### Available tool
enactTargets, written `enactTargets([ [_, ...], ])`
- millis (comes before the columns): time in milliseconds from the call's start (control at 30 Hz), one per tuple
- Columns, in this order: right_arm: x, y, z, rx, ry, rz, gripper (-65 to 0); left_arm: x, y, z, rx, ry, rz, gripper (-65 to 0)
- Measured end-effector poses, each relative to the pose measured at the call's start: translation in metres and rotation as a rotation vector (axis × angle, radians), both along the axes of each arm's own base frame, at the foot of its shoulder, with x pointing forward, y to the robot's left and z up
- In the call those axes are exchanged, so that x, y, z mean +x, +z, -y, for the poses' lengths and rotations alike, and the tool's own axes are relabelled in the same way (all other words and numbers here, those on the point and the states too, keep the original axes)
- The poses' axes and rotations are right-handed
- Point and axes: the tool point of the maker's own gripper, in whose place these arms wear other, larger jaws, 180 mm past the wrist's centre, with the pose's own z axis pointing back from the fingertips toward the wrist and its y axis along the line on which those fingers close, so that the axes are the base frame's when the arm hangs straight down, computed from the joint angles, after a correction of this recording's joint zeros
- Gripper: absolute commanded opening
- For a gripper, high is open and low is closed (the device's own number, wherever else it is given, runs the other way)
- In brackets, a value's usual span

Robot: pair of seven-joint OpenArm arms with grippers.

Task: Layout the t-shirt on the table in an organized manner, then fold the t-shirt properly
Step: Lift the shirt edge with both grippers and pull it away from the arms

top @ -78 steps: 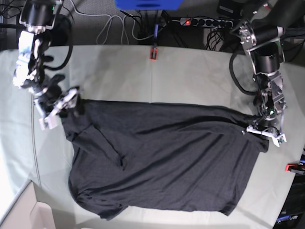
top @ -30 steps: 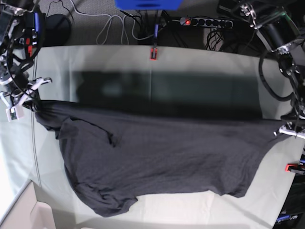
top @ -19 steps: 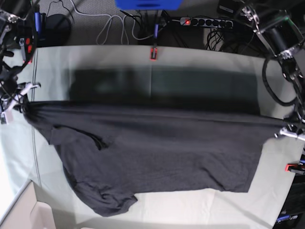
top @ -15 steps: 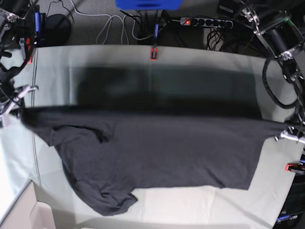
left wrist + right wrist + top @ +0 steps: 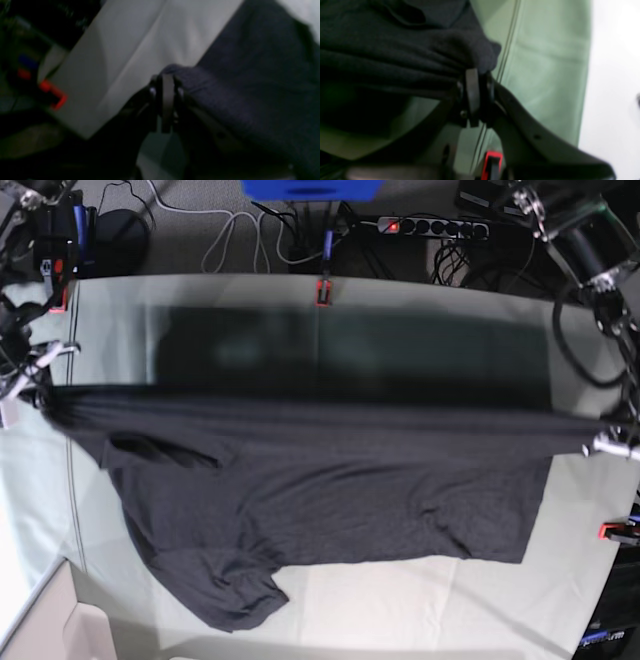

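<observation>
We see the left gripper at 3 o'clock and right gripper at 9 o'clock, both clamped on the taut t-shirt above the table.

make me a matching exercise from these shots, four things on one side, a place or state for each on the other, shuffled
Things:
1. t-shirt
2. left gripper
3. red clamp
4. power strip

Places or states:
a. on the floor beyond the table
b. stretched taut between both grippers
c. at the table's far edge, near the middle
d. shut on a corner of dark fabric

Pairs: 1-b, 2-d, 3-c, 4-a
</observation>
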Motion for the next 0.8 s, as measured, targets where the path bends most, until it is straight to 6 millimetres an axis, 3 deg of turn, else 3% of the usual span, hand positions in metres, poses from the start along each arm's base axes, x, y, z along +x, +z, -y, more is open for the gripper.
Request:
enactTargets([
  [67, 0.001, 0.014, 0.005, -0.021, -0.024, 0.036, -65.0, -0.001, -0.001, 0.001, -0.011, 0.005, -0.005, -64.9],
  [133, 0.01, 0.034, 0.007, -0.024, -0.046, 0.121, -65.0, 0.006, 0.014, -0.005, -0.019, 0.019, 0.048, -64.9],
  [233, 0.008, 0.026, -0.003, 0.001, -0.024, 0.103, -65.0, 0.005, 0.032, -0.026, 0.015, 0.064, 0.098, -64.9],
  [300, -0.003, 0.009, -0.008, 0.022, -0.012, 0.053, -65.0, -0.004, 0.021, -0.028, 0.024, 0.044, 0.056, -64.9],
  [367, -0.019, -0.014, -0.008, 0.024, -0.022, -0.042, -65.0, -0.018, -0.006, -0.023, 0.006, -0.005, -0.026, -64.9],
  [433, -0.019, -0.018, -0.01, 0.035, -0.021, -0.05, -65.0, -0.03, -0.027, -0.018, -0.017, -0.025, -0.094, -64.9],
  [567, -0.015, -0.014, -0.009, 0.038, -0.019, -0.024, -65.0, -0.03, -0.033, -0.015, -0.025, -0.048, -0.097, -64.9],
  [800, -0.053, -0.04, -0.015, 0.061, -0.032, -0.131, -65.0, -0.061, -0.055, -0.018, -0.032, -0.041, -0.188, -64.9],
])
